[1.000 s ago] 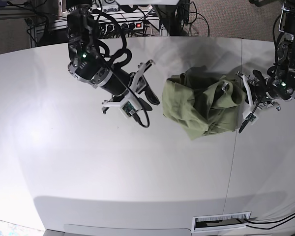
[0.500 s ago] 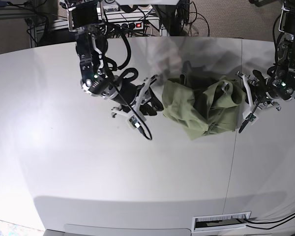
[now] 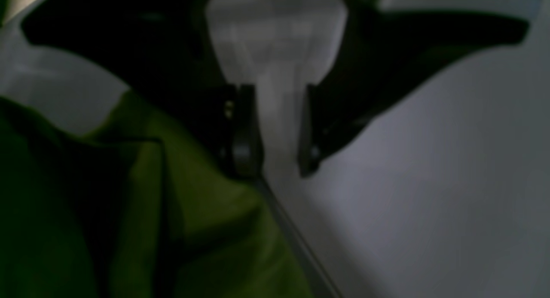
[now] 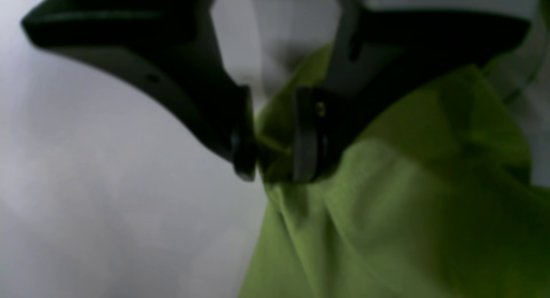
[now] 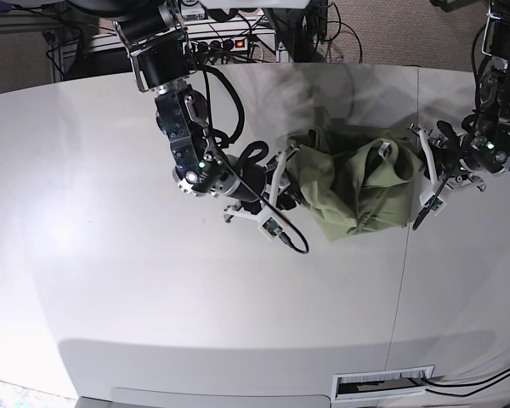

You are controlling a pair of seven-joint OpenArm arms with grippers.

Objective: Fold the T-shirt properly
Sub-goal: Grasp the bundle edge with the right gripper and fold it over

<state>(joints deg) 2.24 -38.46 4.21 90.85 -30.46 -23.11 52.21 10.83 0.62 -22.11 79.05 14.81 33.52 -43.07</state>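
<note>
The sage-green T-shirt (image 5: 357, 189) lies crumpled in a heap on the white table (image 5: 153, 297), right of centre. My right gripper (image 5: 290, 180) is at the heap's left edge. In the right wrist view this gripper (image 4: 275, 154) is open, with a fold of the T-shirt (image 4: 386, 203) lying between its dark fingers (image 4: 242, 135). My left gripper (image 5: 426, 176) sits at the heap's right edge. In the left wrist view it (image 3: 277, 160) is open over bare table, one finger (image 3: 242, 139) just above the T-shirt (image 3: 193, 212).
A table seam (image 5: 405, 246) runs front to back just right of the heap and under the left gripper. A slotted white plate (image 5: 382, 384) sits at the front edge. Cables and a power strip (image 5: 229, 42) lie behind the table's back edge.
My right arm has swung right and lower, bringing its gripper from open table onto the T-shirt's left edge, which is now slightly bunched. The left arm has not moved.
</note>
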